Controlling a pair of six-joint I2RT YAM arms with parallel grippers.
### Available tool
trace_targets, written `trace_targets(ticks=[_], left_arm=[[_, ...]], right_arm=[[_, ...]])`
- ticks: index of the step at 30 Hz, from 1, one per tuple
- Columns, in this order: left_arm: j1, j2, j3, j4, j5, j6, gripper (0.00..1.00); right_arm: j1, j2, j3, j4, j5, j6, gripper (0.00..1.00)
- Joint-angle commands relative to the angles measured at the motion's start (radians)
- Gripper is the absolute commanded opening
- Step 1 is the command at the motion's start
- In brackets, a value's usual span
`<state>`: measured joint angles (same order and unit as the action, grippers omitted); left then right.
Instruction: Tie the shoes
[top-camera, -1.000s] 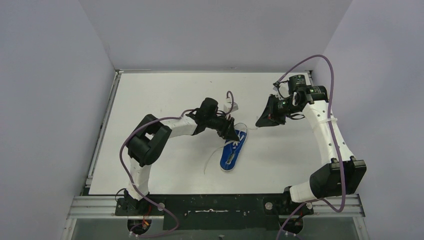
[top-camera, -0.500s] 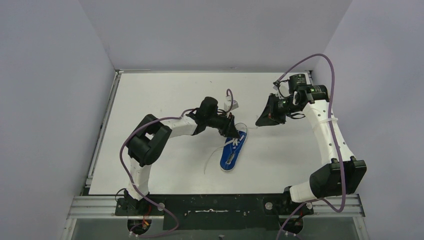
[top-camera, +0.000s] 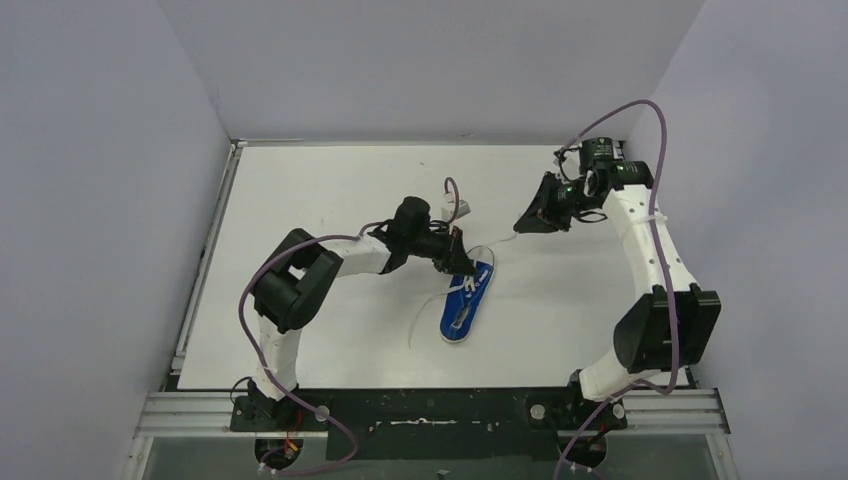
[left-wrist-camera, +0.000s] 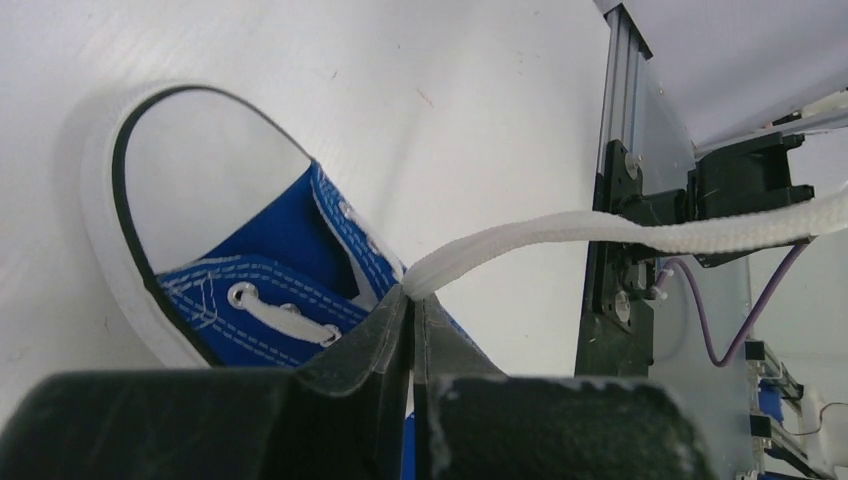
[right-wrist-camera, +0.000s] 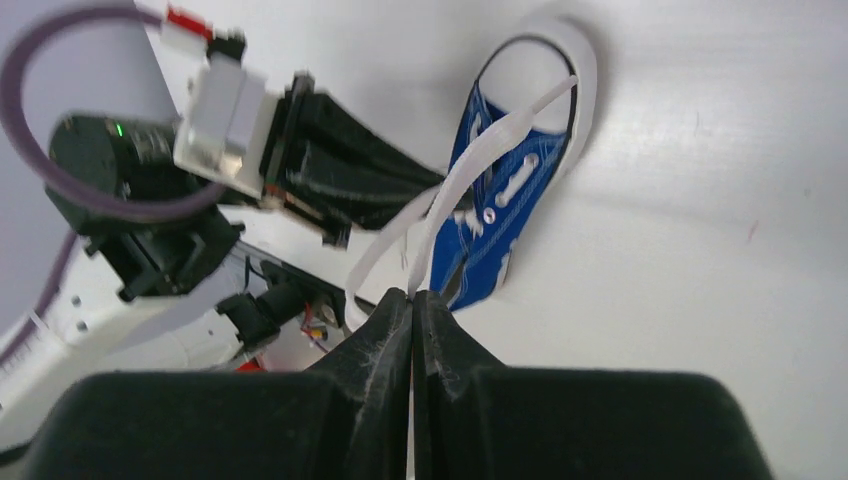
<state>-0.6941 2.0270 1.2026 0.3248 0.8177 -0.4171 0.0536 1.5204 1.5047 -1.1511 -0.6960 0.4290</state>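
The left fingers (left-wrist-camera: 372, 352) are pressed together, pinching a long thin white lace (left-wrist-camera: 600, 228) right at their tips, just above the front eyelets of the small blue canvas sneaker with white rubber sole rim and white toe cap (left-wrist-camera: 262, 268). From that pinch the lace stretches off in a slack curve, lifted clear of the white table (left-wrist-camera: 420, 70).

The right fingers (right-wrist-camera: 378, 345) are also closed tight, gripping a lace (right-wrist-camera: 478, 152) at their very tips. It runs from them to the front of the sneaker (right-wrist-camera: 508, 195), with a slack curve of lace bowing out to one side just past the tips.

From overhead, the sneaker (top-camera: 467, 303) lies on its sole near the middle of the table (top-camera: 320, 190), heel toward the arm bases and toe pointing away and slightly right. The left fingers (top-camera: 458, 262) are low over its toe end, touching the lacing. The right fingers (top-camera: 522, 222) are held up off the table, beyond the toe and to the right, near the sneaker but apart from it. A loose length of lace (top-camera: 422, 316) trails across the table to the left of the sneaker.
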Motion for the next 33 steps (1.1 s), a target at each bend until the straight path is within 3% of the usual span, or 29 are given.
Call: trace_targets(ticks=[1, 6, 11, 16, 19, 22, 25, 29, 33], left_arm=[[0.012, -0.085, -0.077, 0.171, -0.05, -0.122, 0.0], [0.011, -0.106, -0.149, 0.274, -0.101, -0.229, 0.0], [0.019, -0.157, -0.211, 0.292, -0.155, -0.243, 0.0], [0.021, -0.169, -0.242, 0.321, -0.165, -0.261, 0.0], [0.021, -0.167, -0.252, 0.331, -0.178, -0.283, 0.0], [0.021, -0.177, -0.259, 0.314, -0.204, -0.3, 0.0], [0.021, -0.196, -0.258, 0.26, -0.248, -0.312, 0.0], [0.023, -0.205, -0.232, 0.153, -0.273, -0.308, 0.0], [0.024, -0.184, -0.193, 0.06, -0.284, -0.314, 0.0]], right_arm=[[0.011, 0.141, 0.056, 0.295, -0.032, 0.138, 0.0], [0.094, 0.338, 0.188, 0.369, -0.02, 0.188, 0.0], [0.172, 0.472, 0.23, 0.501, 0.036, 0.288, 0.0], [0.275, 0.639, 0.352, 0.532, 0.063, 0.323, 0.0], [0.31, 0.733, 0.47, 0.439, 0.054, 0.26, 0.0], [0.283, 0.773, 0.563, 0.255, 0.109, 0.13, 0.26], [0.223, 0.704, 0.552, 0.137, 0.202, -0.002, 0.5], [0.162, 0.505, 0.38, 0.082, 0.273, -0.103, 0.64], [0.196, 0.235, 0.057, 0.174, 0.311, -0.101, 0.67]])
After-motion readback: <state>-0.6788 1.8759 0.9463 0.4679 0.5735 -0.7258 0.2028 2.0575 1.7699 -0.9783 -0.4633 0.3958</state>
